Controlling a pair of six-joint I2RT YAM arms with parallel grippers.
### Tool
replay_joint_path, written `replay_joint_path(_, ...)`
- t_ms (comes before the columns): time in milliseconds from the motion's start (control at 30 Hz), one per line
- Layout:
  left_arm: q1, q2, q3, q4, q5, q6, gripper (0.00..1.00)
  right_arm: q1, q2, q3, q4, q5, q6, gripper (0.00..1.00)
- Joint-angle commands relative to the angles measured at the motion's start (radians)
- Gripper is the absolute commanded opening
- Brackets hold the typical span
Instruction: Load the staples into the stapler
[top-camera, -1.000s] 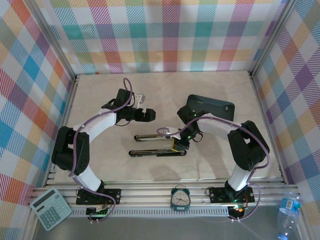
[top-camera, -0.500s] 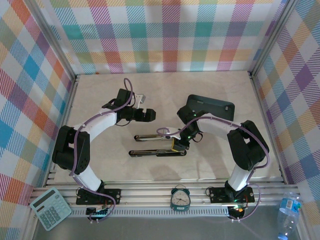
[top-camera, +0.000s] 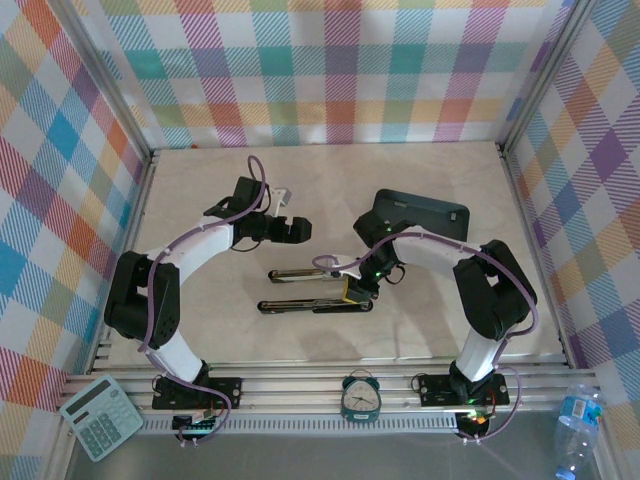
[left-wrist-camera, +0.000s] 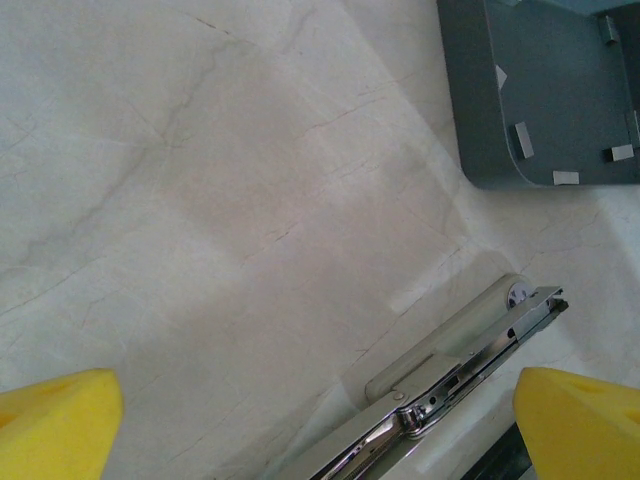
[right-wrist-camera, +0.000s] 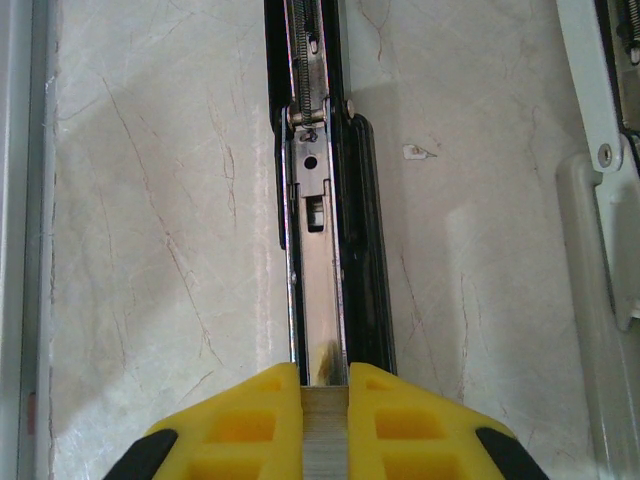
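Observation:
My right gripper (right-wrist-camera: 325, 420) is shut on a short silvery strip of staples (right-wrist-camera: 325, 440). It holds the strip over the open metal channel of the black stapler (right-wrist-camera: 318, 240), at the channel's near end. In the top view this gripper (top-camera: 354, 290) is at the right end of the nearer stapler (top-camera: 300, 305). A second, pale stapler (left-wrist-camera: 455, 365) lies open just behind it. My left gripper (left-wrist-camera: 320, 430) hangs open above that pale stapler with nothing between its yellow fingertips (left-wrist-camera: 55, 425). More staples (left-wrist-camera: 521, 140) lie in the dark grey tray (left-wrist-camera: 545, 60).
The tray (top-camera: 425, 213) sits behind the right arm. A small white scrap (right-wrist-camera: 418, 152) lies on the table between the two staplers. A clock (top-camera: 360, 395), a calculator (top-camera: 100, 415) and a bottle (top-camera: 578, 420) are by the near rail.

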Motion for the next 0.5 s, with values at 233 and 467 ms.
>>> replay_joint_path(233, -0.014, 0.005, 0.031, -0.021, 0.004, 0.011, 1.0, 0.006, 0.019, 0.022, -0.057, 0.0, -0.03, 0.11)
replay_joint_path(467, -0.014, 0.007, 0.033, -0.021, 0.004, 0.011, 1.0, 0.021, 0.021, 0.047, -0.061, -0.025, -0.01, 0.11)
